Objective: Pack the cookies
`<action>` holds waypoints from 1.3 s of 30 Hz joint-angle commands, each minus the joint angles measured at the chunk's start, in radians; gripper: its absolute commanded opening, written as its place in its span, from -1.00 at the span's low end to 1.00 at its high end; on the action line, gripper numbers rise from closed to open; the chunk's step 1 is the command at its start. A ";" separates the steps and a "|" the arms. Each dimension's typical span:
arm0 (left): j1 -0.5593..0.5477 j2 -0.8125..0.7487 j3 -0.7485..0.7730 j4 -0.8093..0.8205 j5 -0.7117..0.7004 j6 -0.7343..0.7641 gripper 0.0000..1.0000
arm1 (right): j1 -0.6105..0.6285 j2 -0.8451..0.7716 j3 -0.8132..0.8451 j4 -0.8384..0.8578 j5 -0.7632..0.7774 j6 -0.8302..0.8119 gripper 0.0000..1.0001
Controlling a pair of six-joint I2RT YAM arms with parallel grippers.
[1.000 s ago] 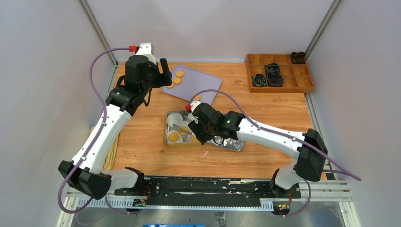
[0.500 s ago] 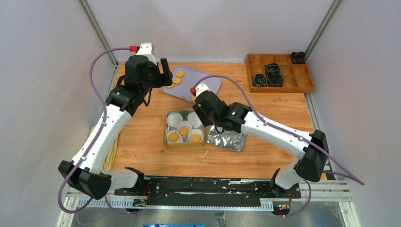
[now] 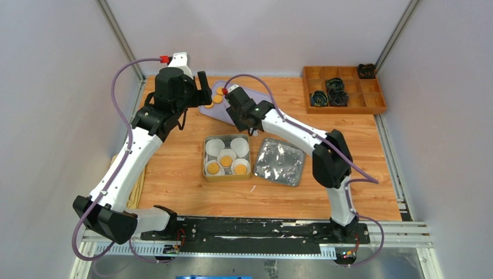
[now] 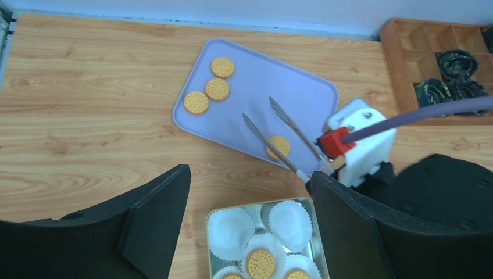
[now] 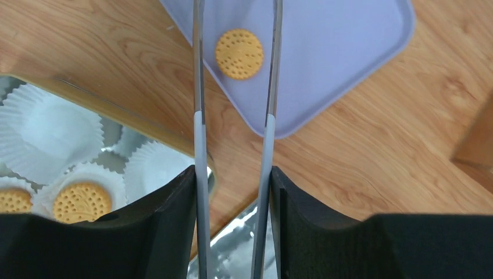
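A broad strip of bare wood is running up the left side of the counter [image 3: 174, 192], from the near edge to the far-left corner. The left arm [image 3: 131, 157] is reaching up along this strip. The left jaws are standing wide with nothing between them, hanging over the counter at the near-left edge of the lavender tray [image 4: 290, 87].

Three cookies [image 4: 217, 89] are lying in a loose cluster by the tray's far-left corner, close to its rim, and the tray's middle is showing bare. A fourth cookie [image 5: 239, 53] is lying close to the tray's near-right edge. The right jaws are clamping the handle end of the metal tongs [image 5: 198, 133]. The tongs' two arms are standing partly open and straddling that cookie, with a small gap on each side. Whether the tips are touching the tray I cannot tell.

Nearer in, the gold tin [image 3: 204, 157] is sitting mid-counter, one corner close under the tray's near edge. It is holding five white paper cups [image 3: 215, 146]. The two at its far side are sitting empty, and the other three are each carrying a cookie. The silvery lid [image 3: 280, 162] is lying just beside the tin's right wall.

Beyond the lid, open wood is stretching to the counter's right edge, with the right arm [image 3: 325, 157] crossing above it. The wooden organizer [image 3: 343, 110] is sitting in the far-right corner with dark items in some compartments.
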 commanded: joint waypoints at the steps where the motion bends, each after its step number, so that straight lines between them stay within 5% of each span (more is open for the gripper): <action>1: -0.002 0.017 0.002 0.006 -0.026 0.016 0.63 | -0.036 0.094 0.129 -0.004 -0.088 -0.022 -0.02; 13: -0.002 0.022 -0.001 0.005 -0.030 0.022 0.63 | -0.120 0.331 0.368 -0.037 -0.245 0.036 -0.03; 25: -0.002 0.019 -0.004 -0.007 -0.060 0.037 0.64 | -0.132 0.396 0.399 -0.003 -0.417 0.071 -0.06; 39: -0.002 0.022 -0.013 -0.006 -0.052 0.034 0.64 | -0.134 0.490 0.532 -0.025 -0.373 0.089 -0.14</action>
